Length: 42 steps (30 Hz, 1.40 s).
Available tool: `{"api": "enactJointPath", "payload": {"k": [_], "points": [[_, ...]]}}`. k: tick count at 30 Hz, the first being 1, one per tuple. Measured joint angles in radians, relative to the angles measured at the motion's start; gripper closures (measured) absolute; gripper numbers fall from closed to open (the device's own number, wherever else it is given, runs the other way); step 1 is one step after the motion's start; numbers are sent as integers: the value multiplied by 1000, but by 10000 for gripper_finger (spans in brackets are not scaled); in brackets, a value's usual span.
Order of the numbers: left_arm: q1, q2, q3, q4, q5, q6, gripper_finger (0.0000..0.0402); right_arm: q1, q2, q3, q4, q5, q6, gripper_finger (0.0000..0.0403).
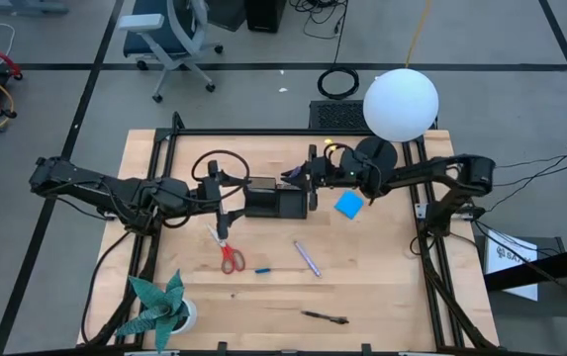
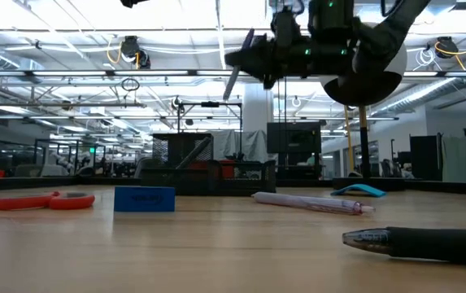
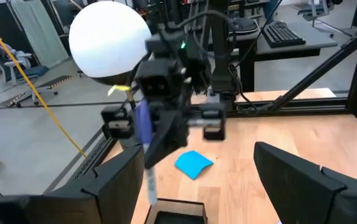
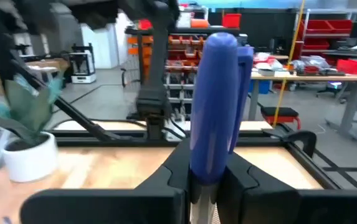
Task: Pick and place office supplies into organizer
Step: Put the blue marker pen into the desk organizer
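My right gripper (image 1: 299, 178) reaches in from the table's right and hangs above the far end of the black organizer (image 1: 273, 203), shut on a blue pen (image 3: 142, 122). The pen's silver end (image 3: 151, 182) points down over the organizer (image 3: 177, 211). My left gripper (image 1: 226, 206) stands open just left of the organizer, with nothing between its fingers (image 3: 113, 186). The blue notepad (image 1: 349, 205), red-handled scissors (image 1: 230, 253), a tiny blue piece (image 1: 263, 269), a purple pen (image 1: 307, 258) and a dark pen (image 1: 325, 317) lie flat on the table. My right gripper pinches the blue pen's barrel (image 4: 207, 163) between its two fingers, toward its lower, silver end. The fingers come about level from the table's right side and lie across the pen. The pen is lifted clear and slants steeply, blue end up (image 2: 234, 78).
A lamp with a white globe (image 1: 401, 104) and a round black base stands at the far right behind my right arm. A teal paper plant in a white pot (image 1: 162, 307) sits at the near left corner. Black frame rails (image 1: 431, 247) run along the table's sides.
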Motion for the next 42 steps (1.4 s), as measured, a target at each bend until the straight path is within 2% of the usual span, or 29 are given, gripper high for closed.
{"api": "enactJointPath", "payload": {"k": [5,8,15,21,32,34,39,42], "points": [[0,0,0,2,0,-4,92,-2,106,9,166,-9,17,373],[0,1,0,2,0,-4,92,-2,167,46,191,-23,26,373],[0,1,0,2,0,-6,92,3,267,142,116,-23,17,373],[0,1,0,1,0,-7,92,-2,274,164,-29,40,-42,373],[0,1,0,2,0,-12,92,-9,274,166,-61,60,-56,373],[0,1,0,2,0,-14,92,-9,274,166,-59,71,-50,361],[0,1,0,2,0,-20,92,-8,274,166,-58,135,-51,287],[0,1,0,1,0,-21,92,-8,274,166,-58,139,-51,257]]}}
